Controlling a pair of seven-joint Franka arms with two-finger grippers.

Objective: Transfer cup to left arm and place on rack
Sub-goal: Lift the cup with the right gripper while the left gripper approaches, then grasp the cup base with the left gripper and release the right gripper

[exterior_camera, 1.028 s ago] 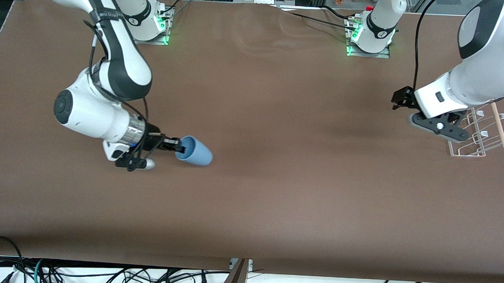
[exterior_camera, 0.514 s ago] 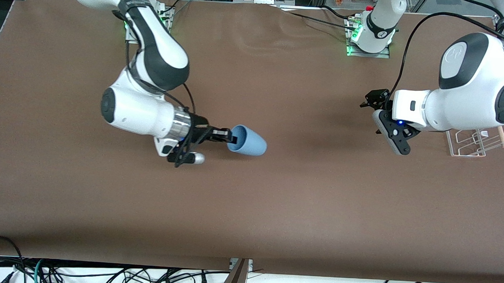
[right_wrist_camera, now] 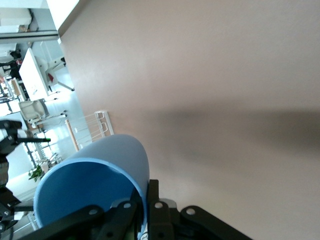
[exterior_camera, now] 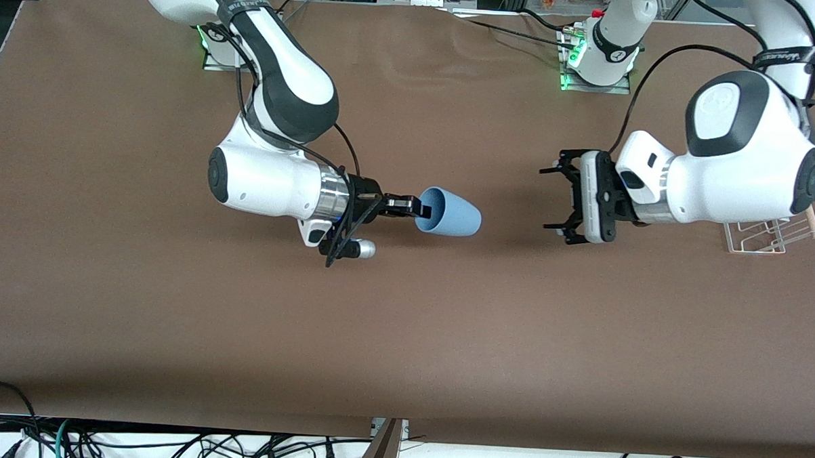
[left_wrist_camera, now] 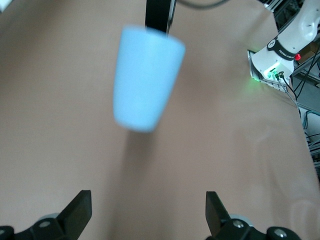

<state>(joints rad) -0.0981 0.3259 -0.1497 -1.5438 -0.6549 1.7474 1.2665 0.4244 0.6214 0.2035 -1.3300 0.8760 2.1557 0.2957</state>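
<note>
**Cup held out for handover, 2 pincers not yet met**

The right pincer (exterior_camera: 413,207) hangs above the middle of the worktop (exterior_camera: 404,337), pinching the rim of the light-blue cup (exterior_camera: 450,213): 1 finger lies inside the mouth and 1 outside the wall. The cup lies sideways in the air, its closed base pointing toward the left arm's end of the worktop. The left pincer (exterior_camera: 557,206) hangs over the worktop facing that base, its fingers (exterior_camera: 553,171) spread wide, with a clear gap to the cup. In the left wrist view the cup (left_wrist_camera: 145,77) sits ahead of the spread fingertips (left_wrist_camera: 80,207), roughly centred between them but tilted. The rack (exterior_camera: 763,236) stands at the left arm's end, partly hidden by the left arm.

The risks, as I judge them:
- A rim pinch on a smooth, tapered wall is a thin hold; a nudge from the left pincer could twist or knock the cup loose.
- If the left fingers shut on the narrow base end, the taper may squeeze the cup out.
- If the right pincer lets go before the left has a firm hold, the cup drops and rolls.
</note>
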